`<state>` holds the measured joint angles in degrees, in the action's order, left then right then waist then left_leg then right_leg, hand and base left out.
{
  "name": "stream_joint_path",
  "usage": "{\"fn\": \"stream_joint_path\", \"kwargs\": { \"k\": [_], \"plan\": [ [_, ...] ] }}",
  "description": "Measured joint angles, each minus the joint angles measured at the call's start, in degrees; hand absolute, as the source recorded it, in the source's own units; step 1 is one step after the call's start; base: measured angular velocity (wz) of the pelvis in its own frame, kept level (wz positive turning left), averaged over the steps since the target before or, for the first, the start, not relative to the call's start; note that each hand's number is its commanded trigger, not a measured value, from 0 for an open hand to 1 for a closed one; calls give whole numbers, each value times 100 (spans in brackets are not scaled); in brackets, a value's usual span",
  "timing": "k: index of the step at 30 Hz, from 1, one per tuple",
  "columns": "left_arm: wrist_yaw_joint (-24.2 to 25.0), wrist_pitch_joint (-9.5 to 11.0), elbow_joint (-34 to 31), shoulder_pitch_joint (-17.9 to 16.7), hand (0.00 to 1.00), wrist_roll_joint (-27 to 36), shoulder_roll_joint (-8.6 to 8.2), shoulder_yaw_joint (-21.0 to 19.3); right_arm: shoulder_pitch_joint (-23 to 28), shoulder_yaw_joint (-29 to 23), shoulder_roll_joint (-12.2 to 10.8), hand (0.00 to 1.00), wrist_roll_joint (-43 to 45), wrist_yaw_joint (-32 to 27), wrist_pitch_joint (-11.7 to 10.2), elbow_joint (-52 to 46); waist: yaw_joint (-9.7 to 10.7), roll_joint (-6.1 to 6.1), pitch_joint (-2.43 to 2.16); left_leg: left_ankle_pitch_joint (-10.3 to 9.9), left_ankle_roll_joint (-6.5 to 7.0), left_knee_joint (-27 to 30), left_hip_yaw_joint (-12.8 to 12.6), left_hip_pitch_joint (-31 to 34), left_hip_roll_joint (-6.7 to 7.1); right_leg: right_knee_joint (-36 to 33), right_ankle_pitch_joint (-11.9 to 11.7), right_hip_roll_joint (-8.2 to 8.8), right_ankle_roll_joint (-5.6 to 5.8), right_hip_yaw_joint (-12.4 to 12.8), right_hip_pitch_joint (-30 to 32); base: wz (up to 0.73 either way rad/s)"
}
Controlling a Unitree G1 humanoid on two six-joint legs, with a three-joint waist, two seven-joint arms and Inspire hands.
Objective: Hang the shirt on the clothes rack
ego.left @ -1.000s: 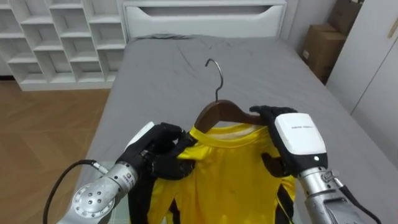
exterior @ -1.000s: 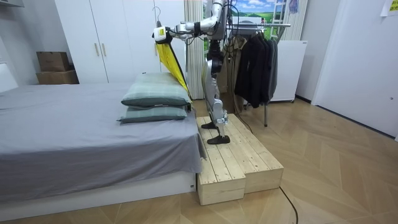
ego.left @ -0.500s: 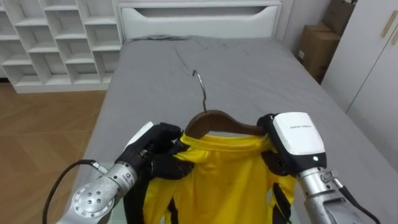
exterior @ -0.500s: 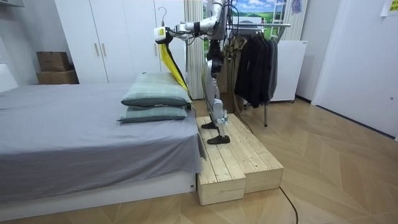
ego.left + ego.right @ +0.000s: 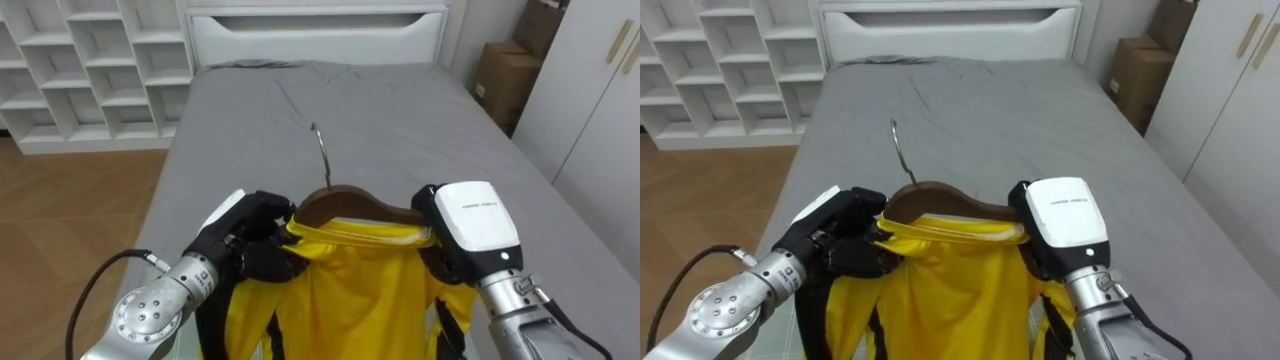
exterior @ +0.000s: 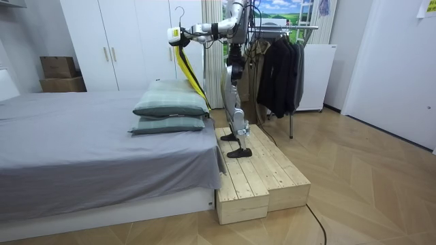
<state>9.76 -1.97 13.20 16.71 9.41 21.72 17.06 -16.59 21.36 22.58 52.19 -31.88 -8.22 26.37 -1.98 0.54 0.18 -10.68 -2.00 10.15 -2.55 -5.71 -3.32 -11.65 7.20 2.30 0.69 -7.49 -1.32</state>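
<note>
Left eye view: left hand (image 5: 248, 238) clutches yellow shirt (image 5: 350, 290) at wooden hanger (image 5: 342, 203) left end; right hand (image 5: 468, 222) grips right end.

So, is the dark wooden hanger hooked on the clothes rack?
No, left hand and right hand hold the hanger with the yellow shirt above the grey bed.

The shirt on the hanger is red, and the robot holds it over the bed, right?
Not red: the left eye view shows the shirt is yellow. It is on the hanger, held by the left hand and right hand over the bed.
</note>
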Motion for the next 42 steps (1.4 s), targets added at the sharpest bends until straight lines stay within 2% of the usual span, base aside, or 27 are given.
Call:
{"fn": "stream_joint_path", "kwargs": {
  "k": [11, 12, 13, 22, 25, 30, 42],
  "plan": [
    [0, 0, 2, -1, 98, -1, -22, 1, 1, 1, -32, 100, -19, -130, -60, 151, -10, -5, 3, 0, 0, 12, -47, -11, 1, 8, 1, -7, 1, 56, 1, -1],
    [0, 0, 2, -1, 52, -1, -25, 1, 1, 1, -32, 100, -19, -138, -62, 157, -10, -5, 3, 0, 0, 12, -48, -11, 1, 8, 1, -7, 1, 59, 2, 0],
    [0, 0, 2, -1, 0, -1, -29, 1, 1, 2, -33, 100, -18, -159, -63, 166, -10, -6, 4, 0, 0, 11, -50, -11, 1, 8, 1, -8, 1, 63, 4, 0],
    [0, 6, 2, -1, 0, 393, -55, 1, 1, 131, -32, 100, -17, -156, -26, 424, -11, -14, 8, 0, 0, -25, -59, -4, 1, 7, 2, -8, 2, 61, 26, 0],
    [1, 6, 2, -1, 0, 417, -63, 0, 1, 129, -32, 100, -17, -37, 82, 422, -9, -14, 7, 0, 0, -33, -53, 1, 1, 23, 5, -7, 7, 48, 29, 0],
    [2, 6, 2, -1, 0, 420, -63, 0, 1, 130, -32, 100, 2, 76, 90, 423, -2, -18, 5, 0, 0, -39, -49, 4, 1, 35, 5, -8, 7, 46, 26, 0],
    [102, 5, 2, -2, 0, 471, -82, 0, 5, 197, -36, 100, -10, 516, 414, 410, -9, -21, 1, 0, 0, -41, -38, -6, 0, 0, 3, -1, 4, 24, 28, 0]
  ]
}}
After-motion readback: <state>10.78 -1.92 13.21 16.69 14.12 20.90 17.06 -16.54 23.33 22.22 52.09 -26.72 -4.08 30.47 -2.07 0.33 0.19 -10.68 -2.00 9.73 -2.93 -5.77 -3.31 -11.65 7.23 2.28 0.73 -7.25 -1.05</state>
